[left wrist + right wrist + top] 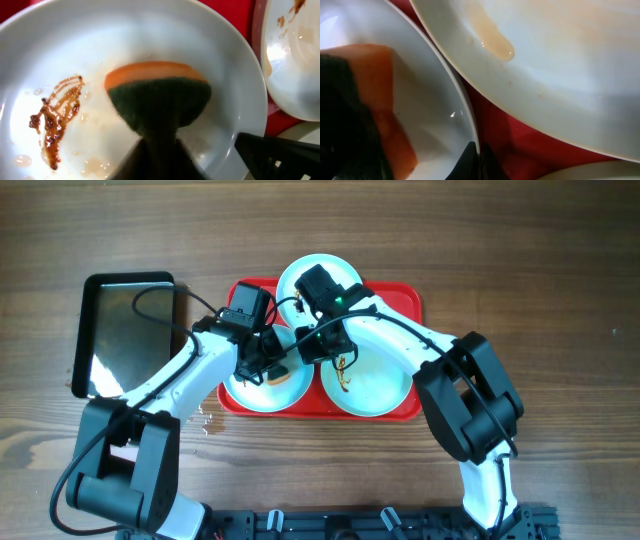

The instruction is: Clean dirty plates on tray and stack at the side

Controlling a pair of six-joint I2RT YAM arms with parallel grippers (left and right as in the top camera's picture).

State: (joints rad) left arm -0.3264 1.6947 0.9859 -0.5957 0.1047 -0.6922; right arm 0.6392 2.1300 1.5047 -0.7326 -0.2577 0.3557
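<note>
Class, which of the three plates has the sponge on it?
The near-left plate on the tray, under the left pincer holding the sponge; the far plate and right plate have none.

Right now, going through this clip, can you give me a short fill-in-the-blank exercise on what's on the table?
1. The left gripper is shut on an orange and green ___.
2. The plate under it bears a ___ smear.
3. The tray beneath that plate is ___ in colour.
4. Seen from overhead, the black pan lies to the tray's ___.

Missing words: sponge; brown; red; left.
</note>
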